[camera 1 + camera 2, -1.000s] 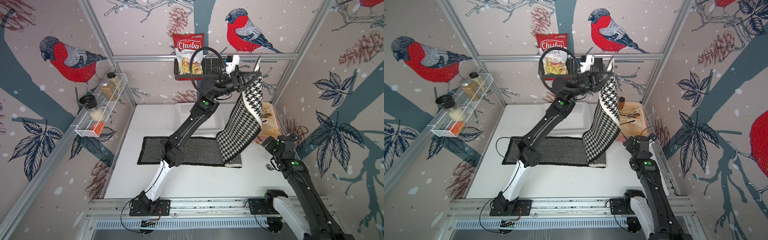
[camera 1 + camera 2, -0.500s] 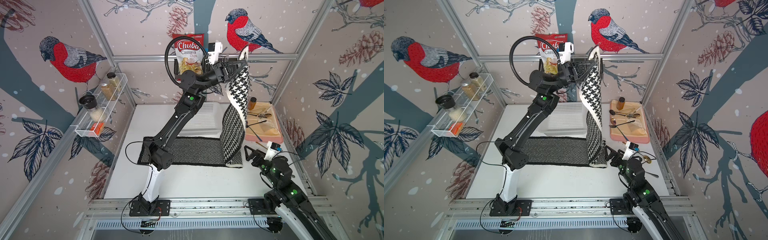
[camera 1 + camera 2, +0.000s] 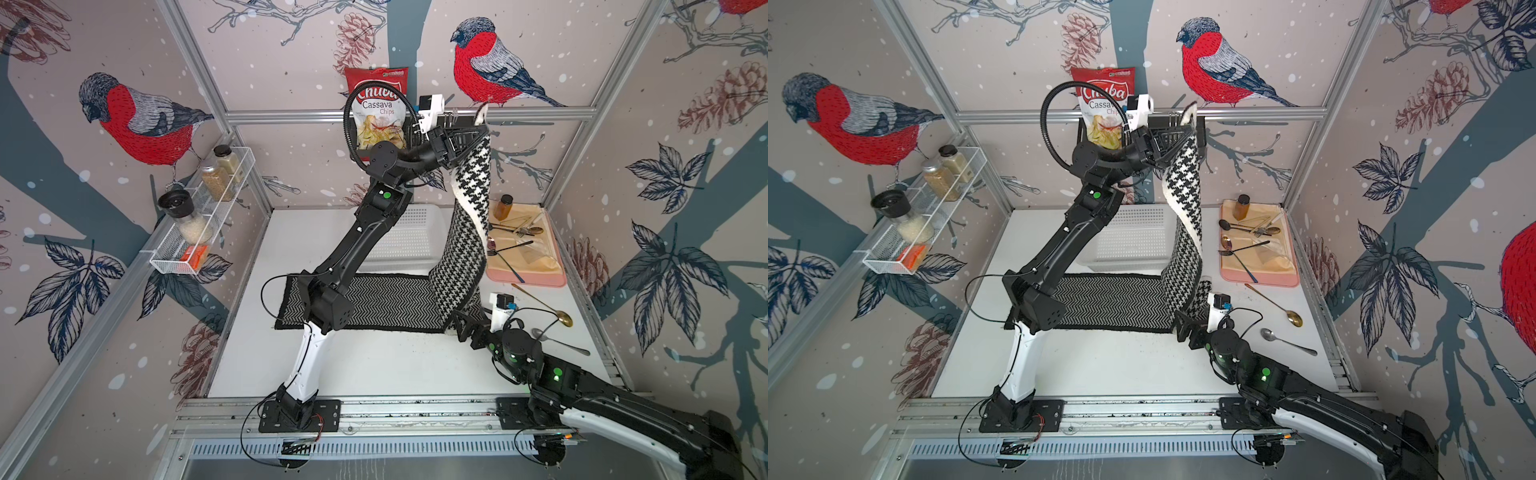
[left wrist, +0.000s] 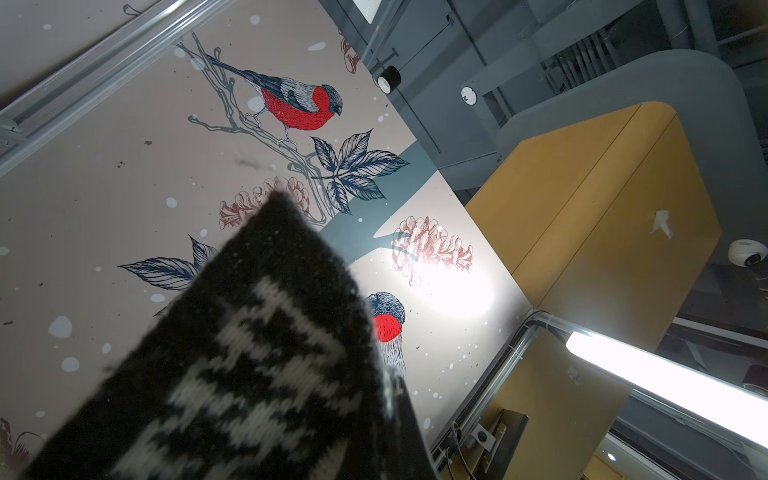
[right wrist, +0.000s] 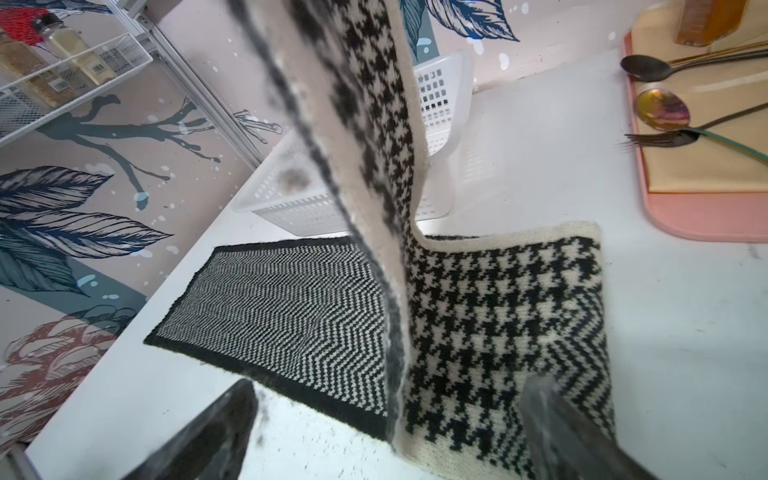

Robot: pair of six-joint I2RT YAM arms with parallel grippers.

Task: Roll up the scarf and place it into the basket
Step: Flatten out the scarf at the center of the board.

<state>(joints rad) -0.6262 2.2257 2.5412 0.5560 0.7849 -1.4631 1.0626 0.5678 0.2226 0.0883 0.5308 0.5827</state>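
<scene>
lit: bright, even | glare: ceiling lamp point(image 4: 665, 384) | blur: scarf point(image 4: 249, 374) nr lens | edges: fisheye

Half-lifted scarf point(image 3: 386, 301), empty basket point(image 3: 409, 243) behind
The scarf lies herringbone-up across the middle of the table point(image 3: 374, 365), its right end rising steeply, houndstooth showing; the white perforated basket stands upright just beyond its far edge.
</scene>
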